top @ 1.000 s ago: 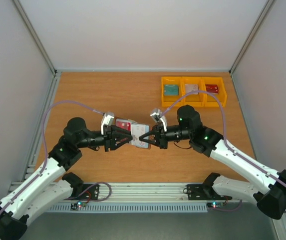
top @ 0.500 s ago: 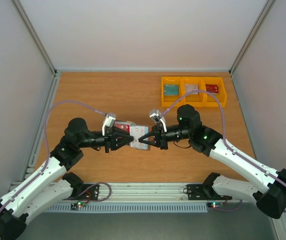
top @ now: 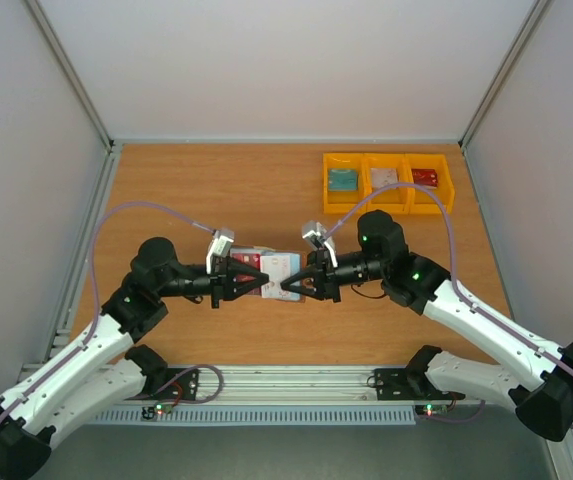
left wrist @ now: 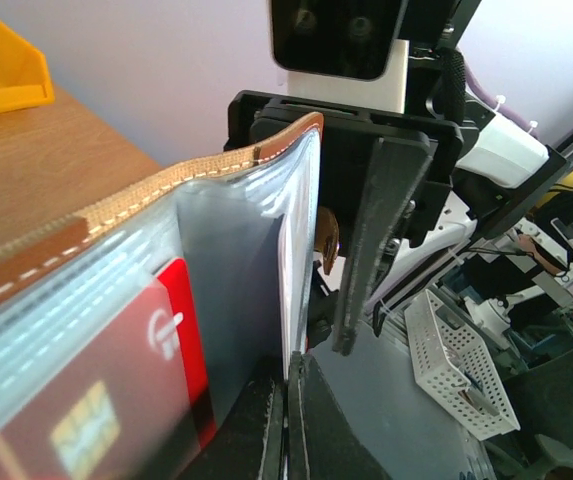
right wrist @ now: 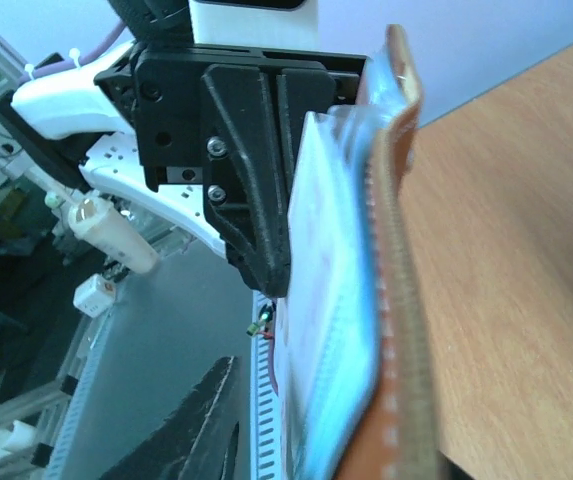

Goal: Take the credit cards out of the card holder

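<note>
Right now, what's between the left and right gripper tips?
The card holder, open, with a red card in a pocket. The top external view shows it filling the gap between left gripper and right gripper; both wrist views confirm.

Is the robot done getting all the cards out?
Not yet. Three cards already lie in the yellow bins. The left fingers are shut on the open card holder. A red card still sits in its pocket.

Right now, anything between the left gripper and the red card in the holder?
Yes. The red card sits inside a clear pocket of the card holder, beside the left gripper, which is shut on a pale sheet edge instead.
</note>
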